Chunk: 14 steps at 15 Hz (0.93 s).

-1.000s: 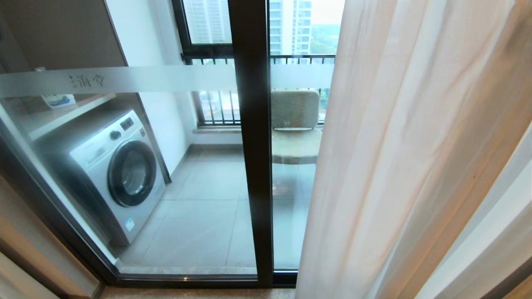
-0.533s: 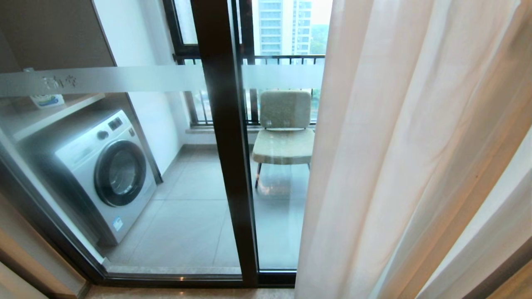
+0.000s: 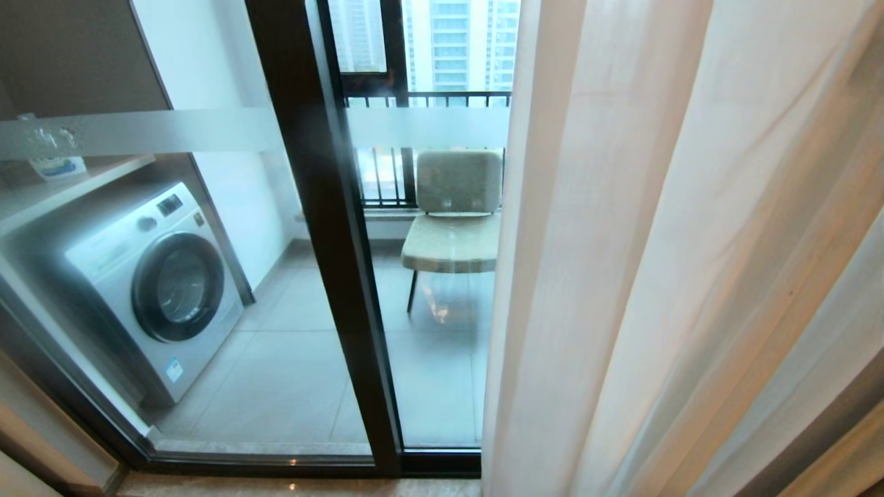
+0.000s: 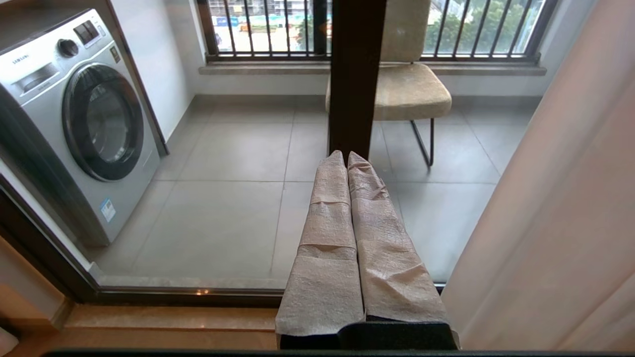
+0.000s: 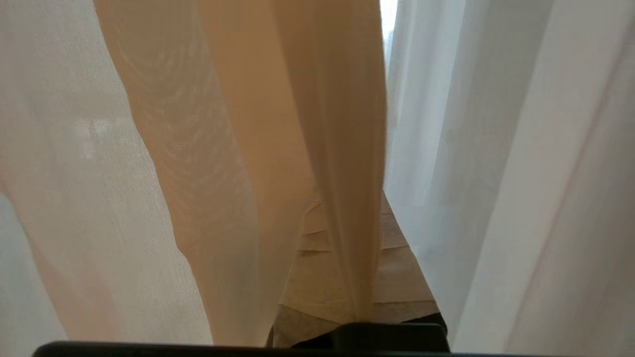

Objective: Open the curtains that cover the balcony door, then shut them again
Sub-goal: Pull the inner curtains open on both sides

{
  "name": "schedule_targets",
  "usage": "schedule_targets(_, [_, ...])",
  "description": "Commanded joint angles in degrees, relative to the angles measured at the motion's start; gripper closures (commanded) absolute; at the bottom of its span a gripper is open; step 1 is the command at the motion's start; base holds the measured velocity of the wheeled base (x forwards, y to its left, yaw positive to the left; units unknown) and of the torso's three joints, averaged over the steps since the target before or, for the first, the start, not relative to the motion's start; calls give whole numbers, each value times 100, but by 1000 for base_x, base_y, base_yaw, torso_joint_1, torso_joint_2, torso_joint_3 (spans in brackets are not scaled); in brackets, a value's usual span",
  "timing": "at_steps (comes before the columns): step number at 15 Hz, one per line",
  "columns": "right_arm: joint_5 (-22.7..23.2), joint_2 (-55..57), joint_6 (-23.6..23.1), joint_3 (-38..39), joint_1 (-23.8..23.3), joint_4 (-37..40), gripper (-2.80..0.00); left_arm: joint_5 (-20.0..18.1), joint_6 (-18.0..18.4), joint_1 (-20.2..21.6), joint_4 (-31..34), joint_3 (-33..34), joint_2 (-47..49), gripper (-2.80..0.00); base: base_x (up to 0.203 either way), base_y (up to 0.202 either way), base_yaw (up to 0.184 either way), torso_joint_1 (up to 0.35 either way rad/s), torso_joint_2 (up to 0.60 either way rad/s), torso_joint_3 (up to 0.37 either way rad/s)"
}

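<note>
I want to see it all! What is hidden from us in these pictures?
- Right gripper: right wrist view, curtains drape over it.
- Balcony door: head view, curtains cover its right side.
- Chair: left wrist view, door frame hides part.
- Frosted band's characters: head view, blurred.

The left claw (image 4: 347, 158) has two long tapered fingers (image 4: 325, 238) wrapped in wrinkled beige tape on a black base, like the right claw's (image 5: 342, 277) fingers.
</note>
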Motion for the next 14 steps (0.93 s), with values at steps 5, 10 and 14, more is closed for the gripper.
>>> schedule_targets(5, [5,49,4,1,0,-12,0,0,-2,0,-5,0,-2,0,0,-190,0,1,4,0])
schedule_targets(10, [1,151,143,-209,0,1,0,0,-2,0,-5,0,-2,0,0,-196,1,-1,3,4])
schedule_targets(14, [5,225,164,-298,0,-3,0,0,-2,0,-5,0,-2,0,0,-191,0,5,3,0])
